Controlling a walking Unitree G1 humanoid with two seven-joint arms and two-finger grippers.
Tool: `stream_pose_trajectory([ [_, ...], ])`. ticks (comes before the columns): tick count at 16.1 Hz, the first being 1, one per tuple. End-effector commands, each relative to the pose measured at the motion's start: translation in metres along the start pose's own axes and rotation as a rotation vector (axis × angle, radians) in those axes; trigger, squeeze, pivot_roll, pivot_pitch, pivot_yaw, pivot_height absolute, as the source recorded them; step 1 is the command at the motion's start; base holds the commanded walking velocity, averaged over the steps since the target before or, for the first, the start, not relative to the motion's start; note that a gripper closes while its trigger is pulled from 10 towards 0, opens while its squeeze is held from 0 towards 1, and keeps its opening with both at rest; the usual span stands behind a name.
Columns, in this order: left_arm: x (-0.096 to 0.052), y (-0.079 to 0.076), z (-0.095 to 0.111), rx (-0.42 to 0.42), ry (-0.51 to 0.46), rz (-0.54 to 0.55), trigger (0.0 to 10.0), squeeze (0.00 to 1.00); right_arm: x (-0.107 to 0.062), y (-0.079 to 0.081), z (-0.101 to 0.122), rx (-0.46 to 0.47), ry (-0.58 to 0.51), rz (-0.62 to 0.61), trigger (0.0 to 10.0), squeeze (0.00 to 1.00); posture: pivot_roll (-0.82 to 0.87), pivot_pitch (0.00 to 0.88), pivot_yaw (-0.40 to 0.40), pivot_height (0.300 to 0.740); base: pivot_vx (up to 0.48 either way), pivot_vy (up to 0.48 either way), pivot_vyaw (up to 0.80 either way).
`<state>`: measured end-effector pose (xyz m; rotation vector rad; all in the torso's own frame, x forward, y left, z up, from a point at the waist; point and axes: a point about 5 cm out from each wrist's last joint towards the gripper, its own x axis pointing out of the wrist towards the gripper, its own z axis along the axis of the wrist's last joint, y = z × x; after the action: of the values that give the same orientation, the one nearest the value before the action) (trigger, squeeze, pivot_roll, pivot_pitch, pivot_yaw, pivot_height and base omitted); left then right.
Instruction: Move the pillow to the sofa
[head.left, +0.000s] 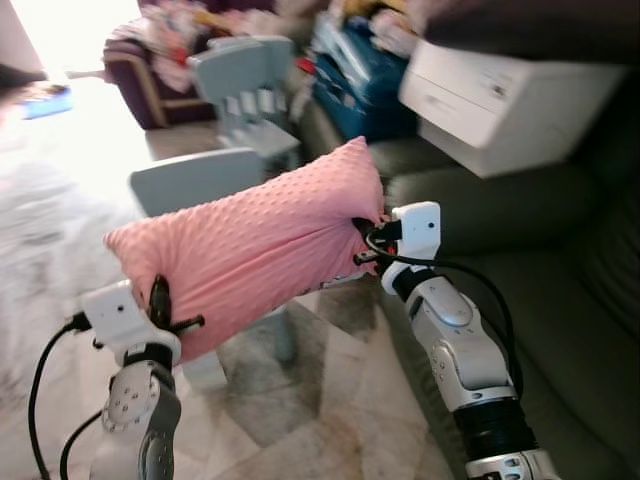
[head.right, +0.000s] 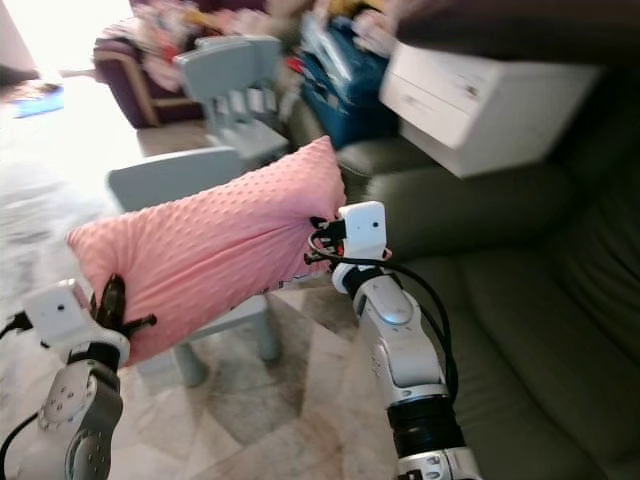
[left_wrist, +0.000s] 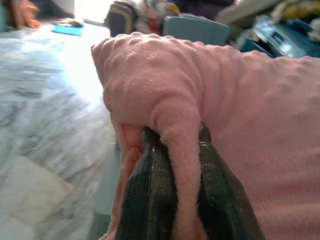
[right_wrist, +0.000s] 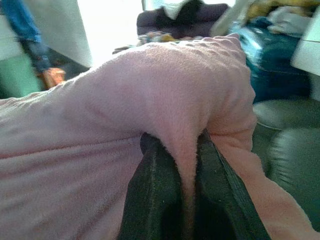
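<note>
Pink pillow (head.left: 250, 240) hanging in the air between both hands, just beside the dark sofa (head.left: 560, 300)

The sofa is filling the robot's right side, with a white printer-like box (head.left: 500, 90) sitting on its back end; beside the sofa, on the marble floor (head.left: 330, 400), pale grey-blue chairs (head.left: 245, 85) are standing, the nearer one partly hidden behind the pillow. The pillow, dotted and plush, is being carried off the floor, tilting with the end nearer the sofa higher, and no part of it is touching the sofa. The right hand (head.left: 368, 240) is pinching a fold at the sofa-side end, its fingers (right_wrist: 155, 200) clamped together on the fabric; the left hand (head.left: 165, 310) is gripping the far lower corner, fingers (left_wrist: 150, 200) squeezing a ridge of plush between them
</note>
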<state>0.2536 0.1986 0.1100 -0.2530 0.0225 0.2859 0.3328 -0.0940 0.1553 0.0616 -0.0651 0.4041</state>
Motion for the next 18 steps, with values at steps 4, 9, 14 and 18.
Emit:
stream_pose_trajectory([
  [4,0.005,0.015,0.003,0.013,-0.009,0.048,10.0,0.0,0.005,-0.01,0.013,-0.017,-0.038,-0.039,10.0,0.0,-0.19,0.051,0.009,0.74,0.0,0.0,-0.79],
  [9,0.01,0.019,0.006,0.025,-0.02,0.047,10.0,0.0,0.008,-0.013,0.016,-0.026,-0.045,-0.042,10.0,0.0,-0.2,0.038,0.013,0.74,0.0,0.0,-0.79],
  [14,0.01,0.016,0.003,0.031,-0.009,0.032,10.0,0.0,0.009,-0.012,0.015,-0.017,-0.045,-0.047,10.0,0.0,-0.19,0.04,0.016,0.74,0.0,0.0,-0.78],
  [18,0.009,0.017,0.004,0.038,-0.019,0.023,10.0,0.0,0.01,-0.011,0.015,-0.016,-0.048,-0.044,10.0,0.0,-0.19,0.041,0.018,0.74,0.0,0.0,-0.78],
])
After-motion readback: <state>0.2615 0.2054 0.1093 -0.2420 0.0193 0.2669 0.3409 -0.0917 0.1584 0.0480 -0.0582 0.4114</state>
